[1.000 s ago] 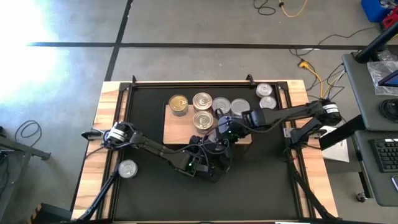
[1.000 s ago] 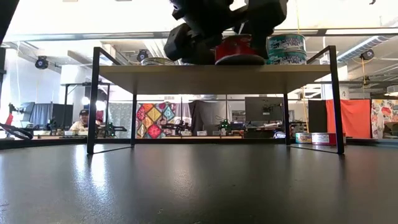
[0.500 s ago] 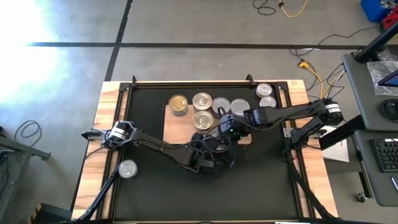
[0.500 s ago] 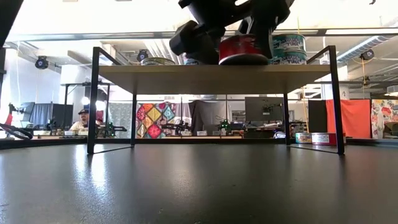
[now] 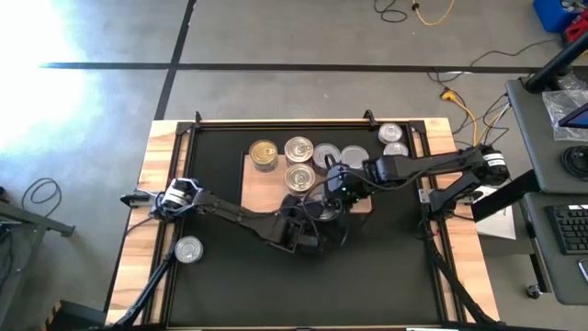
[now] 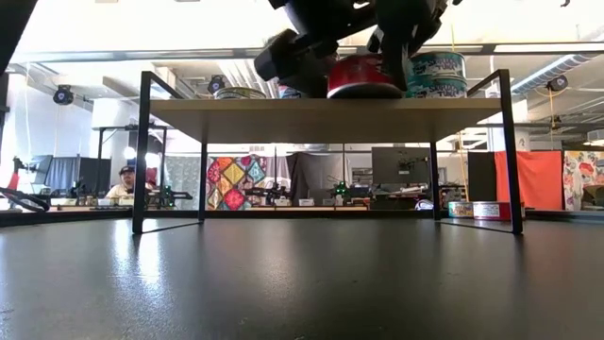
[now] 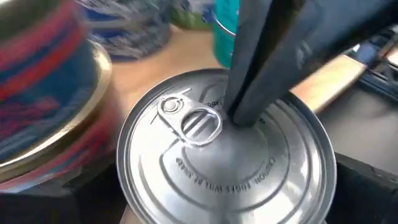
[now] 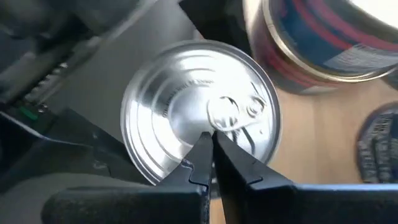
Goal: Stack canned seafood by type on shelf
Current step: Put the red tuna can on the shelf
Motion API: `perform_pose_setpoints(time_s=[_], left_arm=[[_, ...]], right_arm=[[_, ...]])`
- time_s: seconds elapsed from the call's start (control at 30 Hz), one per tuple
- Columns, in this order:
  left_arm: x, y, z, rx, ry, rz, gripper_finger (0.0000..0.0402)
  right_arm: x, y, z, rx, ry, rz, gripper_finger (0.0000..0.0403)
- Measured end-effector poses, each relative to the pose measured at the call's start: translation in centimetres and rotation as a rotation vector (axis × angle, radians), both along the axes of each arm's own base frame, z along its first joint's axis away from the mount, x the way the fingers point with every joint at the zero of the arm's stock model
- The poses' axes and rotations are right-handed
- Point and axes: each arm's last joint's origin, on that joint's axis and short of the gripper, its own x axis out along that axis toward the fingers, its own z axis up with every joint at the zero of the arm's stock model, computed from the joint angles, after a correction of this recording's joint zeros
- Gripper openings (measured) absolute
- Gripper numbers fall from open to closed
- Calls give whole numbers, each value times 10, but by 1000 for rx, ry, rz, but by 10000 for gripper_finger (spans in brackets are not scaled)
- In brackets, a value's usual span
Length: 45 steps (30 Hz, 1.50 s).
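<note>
Left gripper [image 5: 317,219] sits at the front edge of the shelf [image 5: 257,188], its fingers spread as wide as they go around the red-labelled tin [image 6: 363,77], so I read it as cradling that tin rather than pinching it hard. My right gripper [image 8: 211,163] has its fingers pressed together and their joined tips rest on the silver lid [image 7: 227,162] just beside the pull tab [image 7: 199,124], acting as a steadying finger from above. From table height the tin's base looks level with the shelf board or barely above it; I can't tell whether it is fully seated. A stacked tin with a red and blue label [image 8: 323,37] stands just beside it, and further tins [image 5: 299,149] line the back of the shelf, while one lone tin [image 5: 188,248] waits on the black mat [image 5: 386,267] near the left arm's base. To do this step well I'd keep the right tips pushing straight down, not sideways, so the lid doesn't skate; then back the left fingers off along their own line without dragging the tin toward the edge. The risk, as I judge it, is nudging the neighbouring stack or tipping this tin off the front lip
</note>
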Motion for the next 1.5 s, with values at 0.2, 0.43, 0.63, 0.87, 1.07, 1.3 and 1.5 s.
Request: perform_pose_setpoints(time_s=[0.2,0.43,0.63,0.87,1.07,1.3,1.5], left_arm=[[-6,-11,-15,160,-74,79,400],[2,-13,-28,203,-160,90,400],[4,-14,-33,241,-186,125,400],[12,-12,-42,280,-220,163,400],[17,-12,-47,287,-198,138,400],[20,-9,-45,253,-195,104,398],[21,-7,-46,246,-177,88,372]], right_arm=[[0,-2,0,-14,-2,0,12],[-4,-2,1,-14,21,11,12],[-10,-2,27,-11,-55,15,12],[-10,0,34,25,-121,42,12],[-6,3,31,23,-129,72,12],[-4,4,30,30,-145,81,12],[-6,4,24,43,-128,92,12]])
